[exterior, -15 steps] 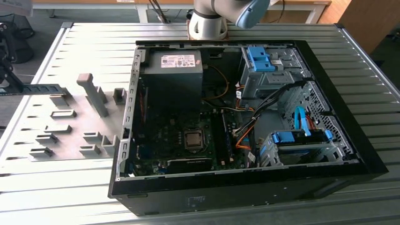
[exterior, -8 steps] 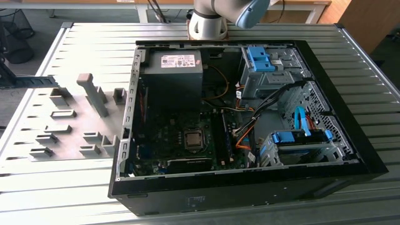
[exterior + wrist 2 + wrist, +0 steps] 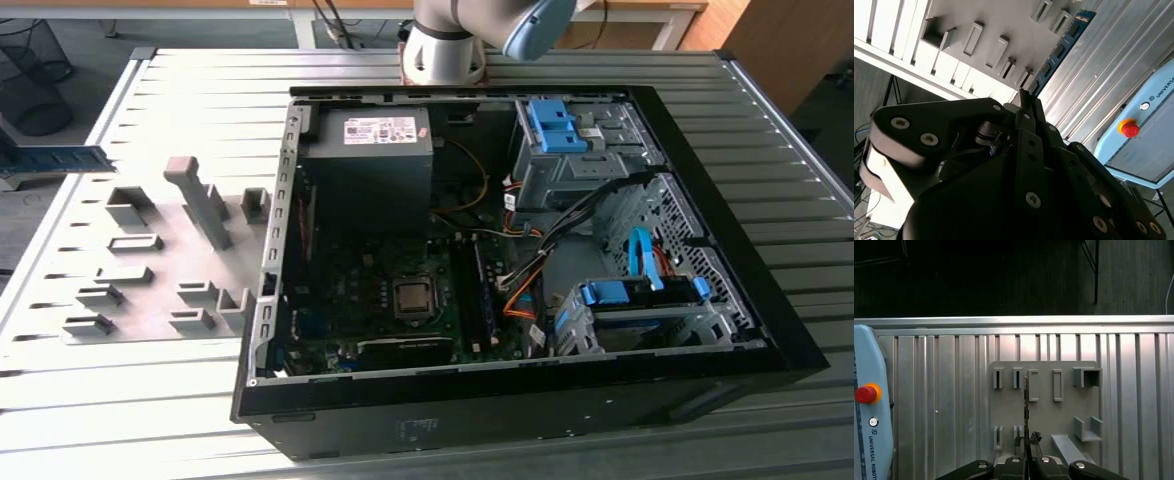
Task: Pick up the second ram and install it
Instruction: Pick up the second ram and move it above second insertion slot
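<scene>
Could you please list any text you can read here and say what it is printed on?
Label on the power supply: print too small to read.
Pendant: maker's name near the red button; not quoted.
Label on the second ram: unreadable.

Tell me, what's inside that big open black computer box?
Inside the computer case: a power supply, a green motherboard with a processor socket, loose cables and drive cages with blue clips. Whatever lies under the power supply and cages is covered.
</scene>
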Available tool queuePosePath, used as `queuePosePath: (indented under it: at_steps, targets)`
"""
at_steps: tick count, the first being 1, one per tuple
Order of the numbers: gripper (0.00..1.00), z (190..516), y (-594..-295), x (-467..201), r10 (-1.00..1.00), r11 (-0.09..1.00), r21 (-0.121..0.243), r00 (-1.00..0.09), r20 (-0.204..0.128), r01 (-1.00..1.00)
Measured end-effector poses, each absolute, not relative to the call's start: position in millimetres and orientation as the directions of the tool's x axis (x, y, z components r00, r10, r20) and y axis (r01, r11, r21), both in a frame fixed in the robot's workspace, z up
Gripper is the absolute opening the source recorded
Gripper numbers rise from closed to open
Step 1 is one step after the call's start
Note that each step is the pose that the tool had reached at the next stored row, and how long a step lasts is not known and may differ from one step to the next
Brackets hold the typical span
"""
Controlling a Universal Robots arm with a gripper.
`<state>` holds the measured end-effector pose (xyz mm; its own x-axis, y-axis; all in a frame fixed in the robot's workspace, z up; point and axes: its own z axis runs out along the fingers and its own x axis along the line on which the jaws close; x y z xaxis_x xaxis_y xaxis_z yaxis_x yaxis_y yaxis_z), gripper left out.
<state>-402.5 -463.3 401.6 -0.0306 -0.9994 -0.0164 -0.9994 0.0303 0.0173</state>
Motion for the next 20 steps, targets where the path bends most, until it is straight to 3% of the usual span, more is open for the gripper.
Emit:
queuePosePath:
  at_steps: [20]
  targets:
    - [0.14,402.9,-463.3,-397.8,-0.999,0.03,0.017,-0.03,-0.017,-0.999]
